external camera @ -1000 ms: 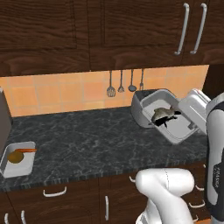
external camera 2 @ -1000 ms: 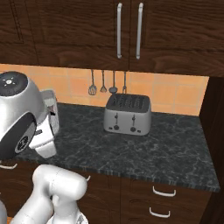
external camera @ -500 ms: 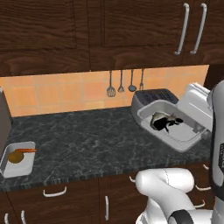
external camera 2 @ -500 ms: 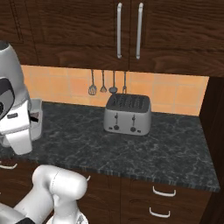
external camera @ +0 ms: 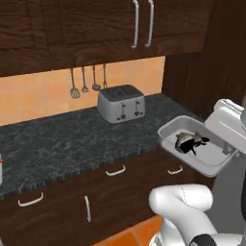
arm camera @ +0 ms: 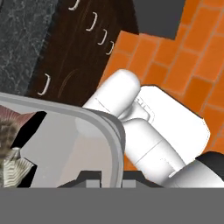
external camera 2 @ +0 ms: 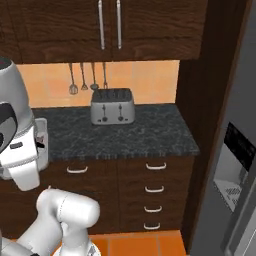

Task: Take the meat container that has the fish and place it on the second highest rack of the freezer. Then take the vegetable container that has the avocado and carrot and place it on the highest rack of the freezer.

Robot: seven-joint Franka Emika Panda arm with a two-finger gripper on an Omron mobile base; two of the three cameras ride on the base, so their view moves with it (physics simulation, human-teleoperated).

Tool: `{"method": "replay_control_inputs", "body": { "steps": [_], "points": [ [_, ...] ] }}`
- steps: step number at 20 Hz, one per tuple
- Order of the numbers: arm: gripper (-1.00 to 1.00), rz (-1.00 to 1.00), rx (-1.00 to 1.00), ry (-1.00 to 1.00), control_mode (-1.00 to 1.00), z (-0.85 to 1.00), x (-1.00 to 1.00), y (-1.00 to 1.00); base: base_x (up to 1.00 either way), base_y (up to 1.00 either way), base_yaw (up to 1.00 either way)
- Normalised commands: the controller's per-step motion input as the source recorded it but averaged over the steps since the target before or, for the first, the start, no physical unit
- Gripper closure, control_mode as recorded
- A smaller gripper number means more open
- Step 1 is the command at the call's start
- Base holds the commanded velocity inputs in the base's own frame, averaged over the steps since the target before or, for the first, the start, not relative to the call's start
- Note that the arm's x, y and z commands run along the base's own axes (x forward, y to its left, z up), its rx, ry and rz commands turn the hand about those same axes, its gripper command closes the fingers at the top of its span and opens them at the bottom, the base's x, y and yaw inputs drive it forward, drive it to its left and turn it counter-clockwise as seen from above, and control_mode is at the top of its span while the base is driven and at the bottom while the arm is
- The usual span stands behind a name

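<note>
The meat container [external camera: 211, 161], a pale grey tray, hangs tilted in front of the counter edge at the right of the left base view. The small dark fish [external camera: 189, 140] lies inside it. My gripper [external camera: 227, 150] is shut on the tray's right rim, with the white hand behind it. In the hand view the tray's rounded rim [arm camera: 108, 127] runs between my fingertips, and the fish [arm camera: 9, 135] shows at the left edge. The freezer door [external camera 2: 235, 170], grey with a dark dispenser panel, stands at the right. The vegetable container with the avocado and carrot is almost out of view at the left edge of the left base view.
A silver toaster [external camera: 121, 103] stands on the dark stone counter [external camera: 62, 139] under hanging utensils [external camera: 86, 81]. Dark wood cabinets and drawers [external camera 2: 155, 195] run below, and a tall dark panel [external camera 2: 200, 100] separates the counter from the fridge. The floor is orange tile [arm camera: 192, 57].
The whole picture has slid left, so the base has moved right. The toaster now shows in the left base view and the fridge door in the right. The tray stays gripped.
</note>
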Motion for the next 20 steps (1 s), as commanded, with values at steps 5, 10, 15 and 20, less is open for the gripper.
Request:
{"method": "replay_control_inputs", "body": {
  "steps": [5, 10, 15, 20],
  "points": [
    [1.0, 0.0, 0.0, 0.0, 1.0, 0.0, 0.0, 0.0, -0.42, 0.0, -0.92],
    [1.0, 0.0, 0.0, 0.0, 1.0, 0.0, 0.0, 0.0, -0.24, -0.04, -0.89],
    [1.0, 0.0, 0.0, 0.0, 1.0, 0.0, 0.0, 0.0, -0.06, -0.49, -0.79],
    [1.0, 0.0, 0.0, 0.0, 1.0, 0.0, 0.0, 0.0, 0.0, -0.97, -0.64]
  ]
}}
